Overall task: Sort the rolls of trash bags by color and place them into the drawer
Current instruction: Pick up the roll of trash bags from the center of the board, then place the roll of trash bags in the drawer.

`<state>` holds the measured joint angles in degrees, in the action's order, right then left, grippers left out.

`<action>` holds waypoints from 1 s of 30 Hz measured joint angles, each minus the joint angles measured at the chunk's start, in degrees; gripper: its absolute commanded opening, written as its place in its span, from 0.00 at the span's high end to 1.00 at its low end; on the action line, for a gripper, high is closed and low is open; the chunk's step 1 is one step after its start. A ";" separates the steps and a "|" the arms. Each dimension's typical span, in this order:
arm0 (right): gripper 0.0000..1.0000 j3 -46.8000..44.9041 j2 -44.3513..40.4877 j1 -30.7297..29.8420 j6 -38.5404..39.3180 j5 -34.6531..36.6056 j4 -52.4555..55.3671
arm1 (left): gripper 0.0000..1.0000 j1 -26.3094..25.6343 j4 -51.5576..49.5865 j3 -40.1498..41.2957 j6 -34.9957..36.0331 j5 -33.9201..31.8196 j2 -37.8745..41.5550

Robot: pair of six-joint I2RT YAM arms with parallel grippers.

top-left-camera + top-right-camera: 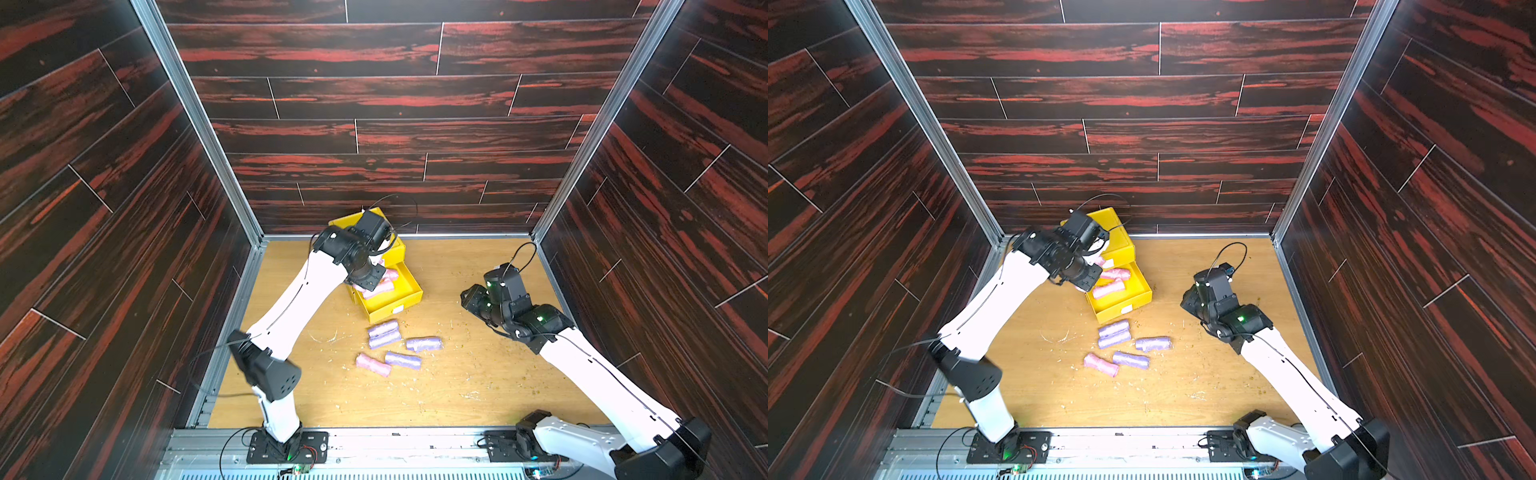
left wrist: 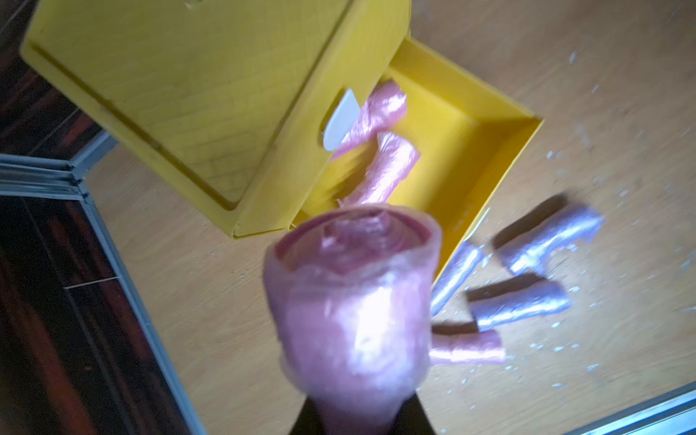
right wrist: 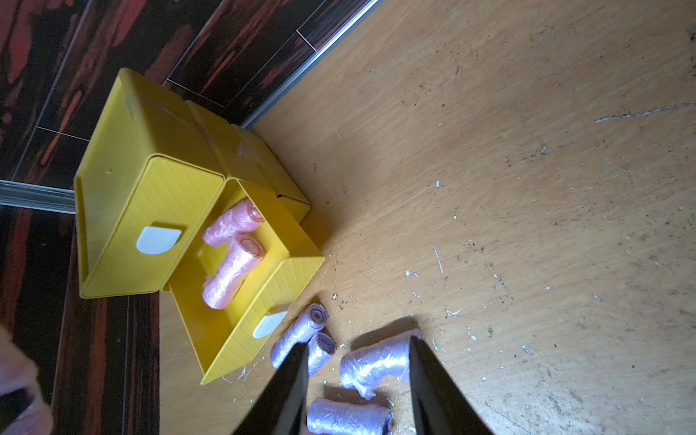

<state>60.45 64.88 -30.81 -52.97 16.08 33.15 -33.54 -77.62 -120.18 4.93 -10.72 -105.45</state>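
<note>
The yellow drawer chest [image 1: 398, 246] stands at the back of the table, its bottom drawer [image 1: 409, 300] pulled out. Two pink rolls [image 3: 232, 223] [image 3: 229, 277] lie in that drawer. My left gripper [image 2: 357, 408] is shut on another pink roll [image 2: 350, 301], held above the chest's near corner beside the pulled-out drawer. The roll hides its fingers. In front of the drawer, several lavender rolls [image 1: 383, 329] [image 1: 424, 343] [image 1: 402, 359] and one pink roll [image 1: 373, 365] lie on the table. My right gripper [image 3: 358, 342] hangs open in the air on the right, holding nothing.
The drawer above is shut and shows its white tab [image 3: 158, 239]. The chest stands close to the back wall [image 1: 374, 166]. White and brown crumbs [image 1: 469, 378] are scattered over the wooden table [image 1: 457, 399]. Dark panelled walls and metal rails close in three sides.
</note>
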 measured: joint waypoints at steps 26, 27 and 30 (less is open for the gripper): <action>0.53 0.04 2.36 0.02 0.04 1.27 1.20 | 0.99 -2.32 5.29 -2.49 21.81 3.04 -17.11; 0.53 0.04 2.36 0.02 0.04 1.27 1.22 | 0.98 -2.32 5.66 -2.49 21.57 3.06 -17.22; 0.53 0.04 2.36 0.02 0.04 1.27 1.44 | 0.97 -2.19 5.90 -2.73 21.09 2.89 -17.31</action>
<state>60.49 67.24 -30.79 -52.93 17.34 34.59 -35.73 -71.72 -122.91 26.02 -7.84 -122.76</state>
